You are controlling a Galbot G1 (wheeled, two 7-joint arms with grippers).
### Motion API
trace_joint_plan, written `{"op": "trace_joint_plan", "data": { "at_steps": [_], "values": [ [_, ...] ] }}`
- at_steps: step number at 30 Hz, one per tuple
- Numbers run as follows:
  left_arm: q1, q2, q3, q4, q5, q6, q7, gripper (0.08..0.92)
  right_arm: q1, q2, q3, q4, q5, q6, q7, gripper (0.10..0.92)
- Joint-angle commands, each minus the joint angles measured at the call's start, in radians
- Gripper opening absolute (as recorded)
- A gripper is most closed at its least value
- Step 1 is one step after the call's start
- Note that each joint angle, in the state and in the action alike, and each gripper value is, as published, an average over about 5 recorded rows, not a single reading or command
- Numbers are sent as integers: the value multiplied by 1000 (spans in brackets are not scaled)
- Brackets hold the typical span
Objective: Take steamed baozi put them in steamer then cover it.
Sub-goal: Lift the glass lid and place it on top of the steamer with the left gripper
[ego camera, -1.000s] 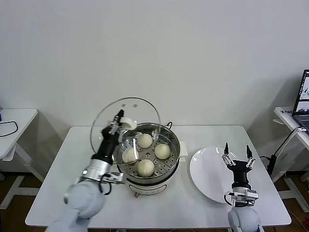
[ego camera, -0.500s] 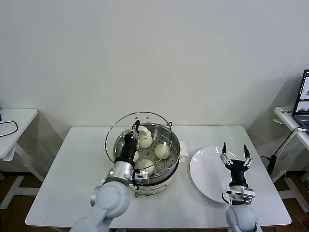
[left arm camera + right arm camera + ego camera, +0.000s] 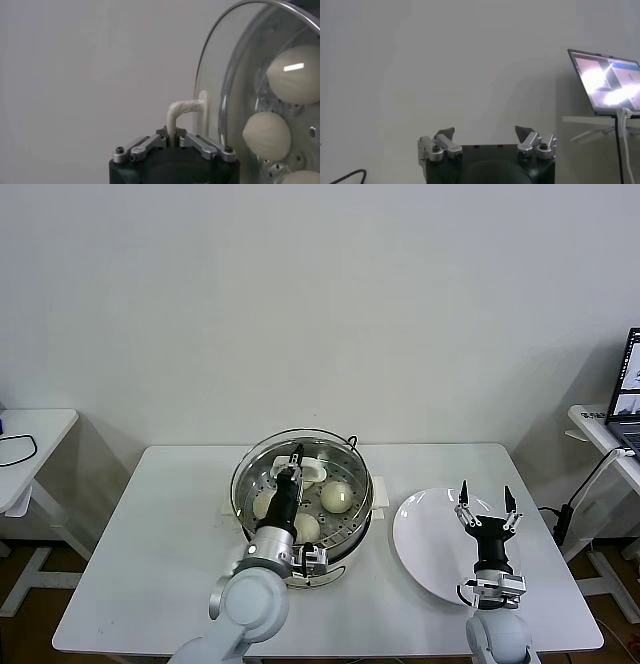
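Observation:
The steel steamer (image 3: 355, 514) stands mid-table on its white base, with cream-white baozi (image 3: 337, 496) on its perforated floor. The clear glass cover (image 3: 250, 469) lies over the steamer, close to its rim. My left gripper (image 3: 297, 459) is shut on the cover's cream handle (image 3: 311, 472). In the left wrist view the gripper (image 3: 172, 134) pinches the handle (image 3: 178, 111), and baozi (image 3: 266, 135) show through the cover's glass (image 3: 212, 95). My right gripper (image 3: 484, 504) is open and empty, pointing forward over the white plate; it also shows in the right wrist view (image 3: 484, 134).
An empty white plate (image 3: 425, 544) lies to the right of the steamer. A laptop (image 3: 628, 389) sits on a side table at the far right, and another small table (image 3: 25, 434) stands at the far left.
My left gripper has carried the cover from the steamer's left rear, where it stood tilted up, rightward and down over the steamer. The right arm has barely moved.

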Motion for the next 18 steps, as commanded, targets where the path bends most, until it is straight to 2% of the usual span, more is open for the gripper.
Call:
{"op": "trace_joint_plan", "data": {
  "at_steps": [1,18],
  "values": [
    [-14,-15,26,40,40,17,13,190,3,2,1,-2,-5,-3,3,823],
    [-28,-49,27,95,69,16,10,190,6,3,3,1,1,-19,5,823]
  ]
}}
